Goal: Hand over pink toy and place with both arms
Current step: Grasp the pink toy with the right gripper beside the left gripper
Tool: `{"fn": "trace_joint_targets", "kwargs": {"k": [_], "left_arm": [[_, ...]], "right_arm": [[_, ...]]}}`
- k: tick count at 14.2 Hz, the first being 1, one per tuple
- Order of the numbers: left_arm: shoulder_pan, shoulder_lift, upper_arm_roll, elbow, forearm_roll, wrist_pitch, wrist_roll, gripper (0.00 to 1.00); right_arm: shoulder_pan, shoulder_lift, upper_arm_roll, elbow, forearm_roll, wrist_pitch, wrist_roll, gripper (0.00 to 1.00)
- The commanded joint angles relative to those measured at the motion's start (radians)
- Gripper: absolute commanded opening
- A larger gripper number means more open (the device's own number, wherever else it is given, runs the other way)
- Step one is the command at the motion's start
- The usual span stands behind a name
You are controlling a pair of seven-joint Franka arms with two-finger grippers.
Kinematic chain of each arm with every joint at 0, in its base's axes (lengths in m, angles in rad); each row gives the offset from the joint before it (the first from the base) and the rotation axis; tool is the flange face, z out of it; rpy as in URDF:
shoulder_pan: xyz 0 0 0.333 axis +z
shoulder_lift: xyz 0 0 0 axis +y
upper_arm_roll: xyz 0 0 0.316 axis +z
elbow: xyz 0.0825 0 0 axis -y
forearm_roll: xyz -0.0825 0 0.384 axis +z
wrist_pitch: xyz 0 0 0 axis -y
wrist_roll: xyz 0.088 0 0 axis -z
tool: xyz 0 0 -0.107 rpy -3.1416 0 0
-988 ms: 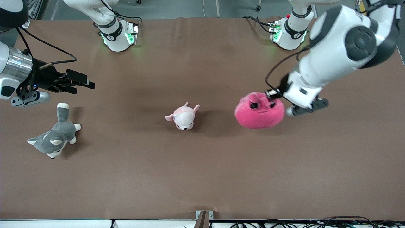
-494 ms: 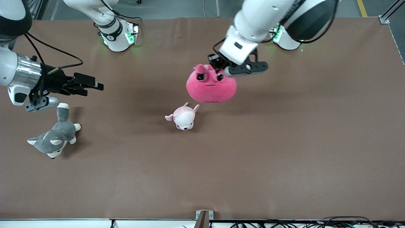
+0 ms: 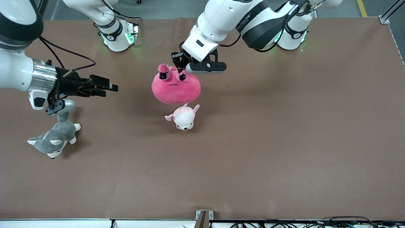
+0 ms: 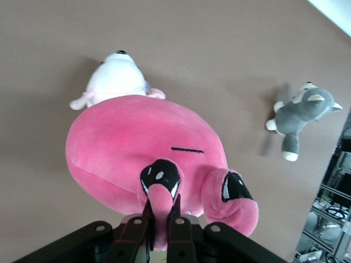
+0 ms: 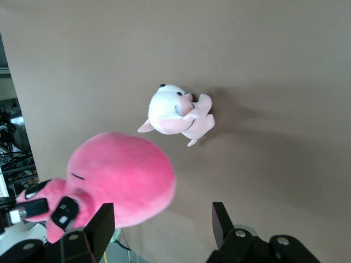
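Over desk centre, w/ the front view as my clock face, I've got the pink toy hanging in the air, its lower edge just over the small pale plush that sits on the desk at its 6 o'clock. My left gripper is pinching one nub on top of the toy, fingers pressed tight on it; the left wrist view confirms that. Big change: a sec ago the toy was down near the left arm's end of the desk, approx 3 o'clock of the pale plush; since then the left arm has lifted it and swung it across to mid-desk. My right gripper has crept in from 9 o'clock, over bare desk near the grey husky, fingers spread wide but narrowing a bit vs half a sec ago. I read this as handover setup: toy presented, right arm not yet on it. Next I need the right gripper around the body before the left lets go.
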Motion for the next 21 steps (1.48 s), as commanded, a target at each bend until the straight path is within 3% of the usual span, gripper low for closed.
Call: {"fn": "trace_joint_targets", "kwargs": {"k": [1, 5, 8, 14, 21], "left_arm": [[-0.036, 0.038, 0.005, 0.035, 0.001, 0.058, -0.017, 0.0], [-0.071, 0.089, 0.008, 0.04, 0.006, 0.175, -0.019, 0.0], [-0.076, 0.095, 0.008, 0.04, 0.006, 0.18, -0.019, 0.0], [-0.073, 0.089, 0.008, 0.038, 0.007, 0.18, -0.019, 0.0], [-0.073, 0.092, 0.008, 0.038, 0.007, 0.18, -0.017, 0.0]], "right_arm": [[0.031, 0.016, -0.005, 0.011, 0.062, -0.001, 0.022, 0.8], [0.107, 0.016, -0.006, 0.032, 0.052, 0.008, 0.141, 0.8], [0.12, 0.016, -0.006, 0.032, 0.039, -0.003, 0.149, 0.76], [0.172, 0.011, -0.005, 0.032, -0.102, -0.009, 0.148, 0.76], [0.184, 0.011, -0.005, 0.026, -0.105, -0.043, 0.145, 0.76]]}}
